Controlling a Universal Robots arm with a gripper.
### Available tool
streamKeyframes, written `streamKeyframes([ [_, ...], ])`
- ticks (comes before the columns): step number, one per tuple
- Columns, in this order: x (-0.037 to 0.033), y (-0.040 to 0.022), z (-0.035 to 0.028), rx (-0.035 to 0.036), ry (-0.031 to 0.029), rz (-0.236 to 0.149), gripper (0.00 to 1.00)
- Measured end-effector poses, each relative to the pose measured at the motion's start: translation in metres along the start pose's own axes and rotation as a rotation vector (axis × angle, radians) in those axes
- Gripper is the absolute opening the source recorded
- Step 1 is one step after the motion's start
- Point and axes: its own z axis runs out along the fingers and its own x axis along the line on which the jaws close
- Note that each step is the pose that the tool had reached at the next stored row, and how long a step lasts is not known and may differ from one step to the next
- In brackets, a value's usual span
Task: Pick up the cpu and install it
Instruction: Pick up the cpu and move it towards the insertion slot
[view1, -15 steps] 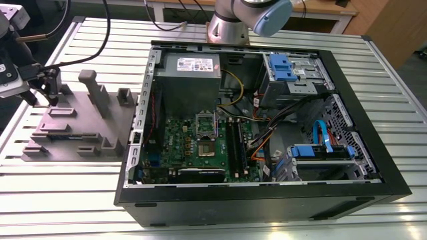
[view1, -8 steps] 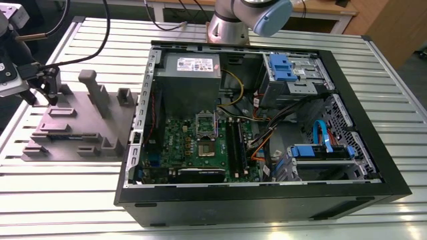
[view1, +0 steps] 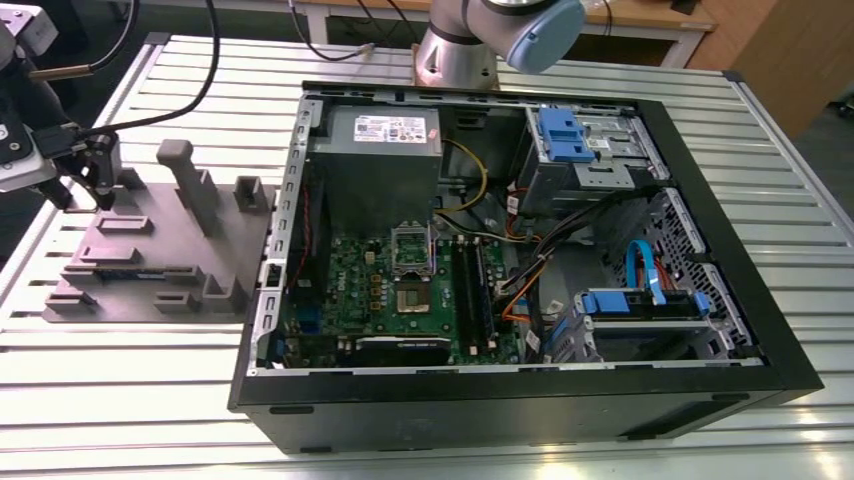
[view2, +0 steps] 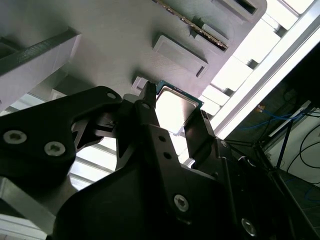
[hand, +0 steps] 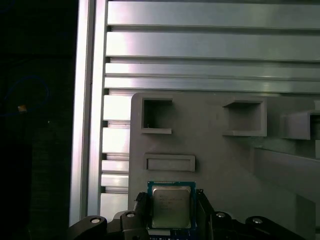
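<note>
Pincer (hand: 171, 199) is closed, its black fingers (hand: 142, 205) gripping the small flat square cpu w/ silvery-grey metal top (hand: 171, 210). The cpu is held in the air near a corner of the grey plastic holder plate (hand: 225, 165), at the exterior view's left. Risk as I judge it: a hold on such thin edges may slip.

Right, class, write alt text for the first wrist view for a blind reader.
A silvery cpu is held over a grey moulded tray, the black gripper on either side of it. Beyond the tray runs a slatted metal table.
</note>
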Motion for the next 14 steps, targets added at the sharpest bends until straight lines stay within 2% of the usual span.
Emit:
streamKeyframes([
  [14, 0.0001, 0.0002, -0.0031, -0.0001, -0.0002, 0.000, 0.47],
])
